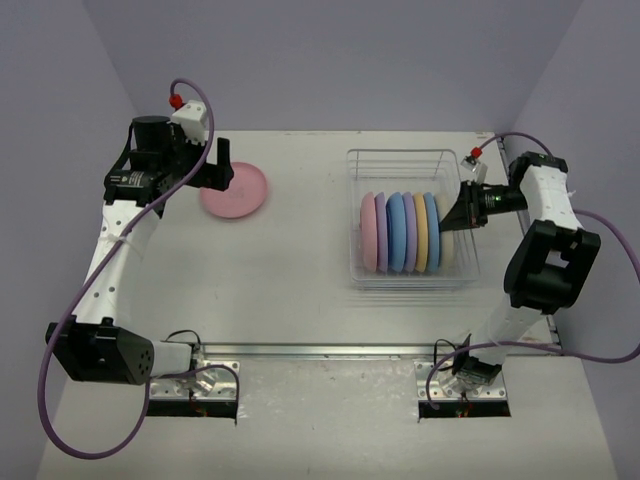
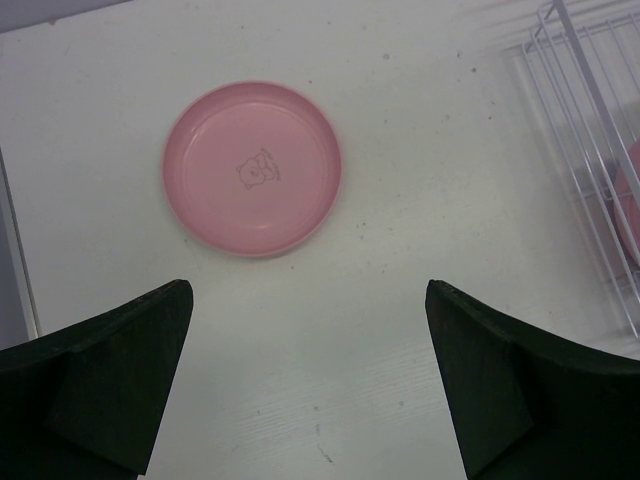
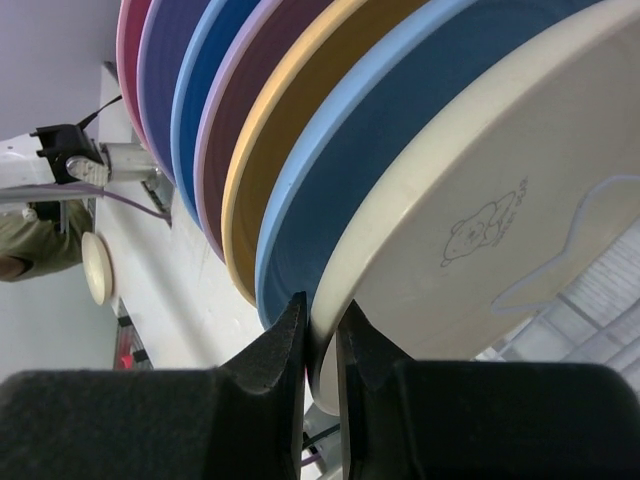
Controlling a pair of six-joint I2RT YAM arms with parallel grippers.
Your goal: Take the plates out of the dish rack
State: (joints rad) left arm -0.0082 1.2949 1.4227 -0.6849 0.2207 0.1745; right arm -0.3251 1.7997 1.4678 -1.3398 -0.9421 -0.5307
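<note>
Now, right gripper [image 3: 320, 310]: pinching the upper rim of the cream plate [image 3: 480, 200], fingers standing nearly together.
Left gripper [image 2: 308, 287]: gaping wide, holding nothing, hanging over the table [image 2: 420, 210].
Pink plate [image 2: 252, 168]: lying flat, upper left of the top view.
Dish rack [image 1: 410, 155]: sitting right of centre, carrying the upright plates [image 1: 397, 232] in a row.

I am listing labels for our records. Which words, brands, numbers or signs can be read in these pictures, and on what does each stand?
No text is readable.
On the pink plate: a small bear-like line drawing, no letters.
On the cream plate: a similar drawing, with tiny marks beside it too small to read.
On the left arm's black housing: pale print, too blurred to read.
</note>
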